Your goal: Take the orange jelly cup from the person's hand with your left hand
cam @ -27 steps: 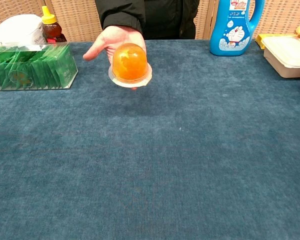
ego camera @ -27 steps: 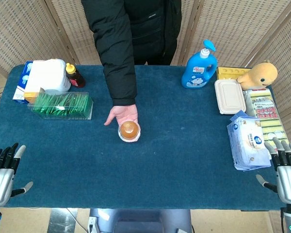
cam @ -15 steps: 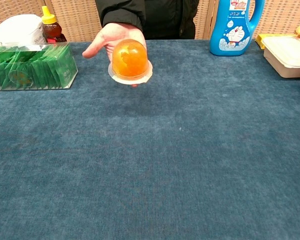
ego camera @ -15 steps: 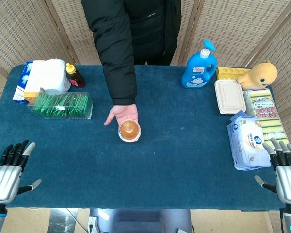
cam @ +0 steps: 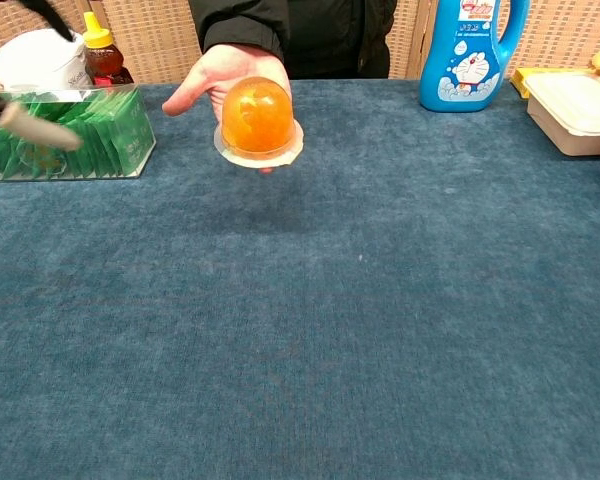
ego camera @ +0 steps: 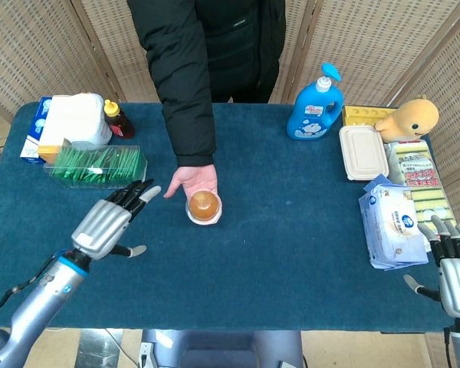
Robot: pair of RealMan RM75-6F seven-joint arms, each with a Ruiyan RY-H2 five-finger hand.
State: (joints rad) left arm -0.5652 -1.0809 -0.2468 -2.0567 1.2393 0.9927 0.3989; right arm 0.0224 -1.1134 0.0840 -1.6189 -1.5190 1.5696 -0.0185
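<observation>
While the jelly cup (ego camera: 204, 207) sits dome-up, rim flat on the person's palm (ego camera: 192, 182), the left hand (ego camera: 107, 222) hovers nearby, fingers (ego camera: 142, 193) spread, and the right hand (ego camera: 456, 276) is also open.

- The table (ego camera: 276, 230) wears a deep blue-teal cloth, evenly coloured.
- Near the middle of the table, the jelly cup (ego camera: 204, 205) is translucent orange with a pale rim.
- Behind the table, the person's sleeve (ego camera: 185, 69) is black.
- At the table's far left, the packets in the clear box (ego camera: 98, 166) are green, beside a white tub (ego camera: 77, 120) and a dark red-brown bottle (ego camera: 119, 120) with a yellow cap.
- At the table's far right stand a blue bottle (ego camera: 316, 106) with a cartoon label, a cream lidded box (ego camera: 363, 152) and a tan plush toy (ego camera: 410, 119).
- The left hand (ego camera: 111, 218) over the table is silver with black fingers and pale tips.
</observation>
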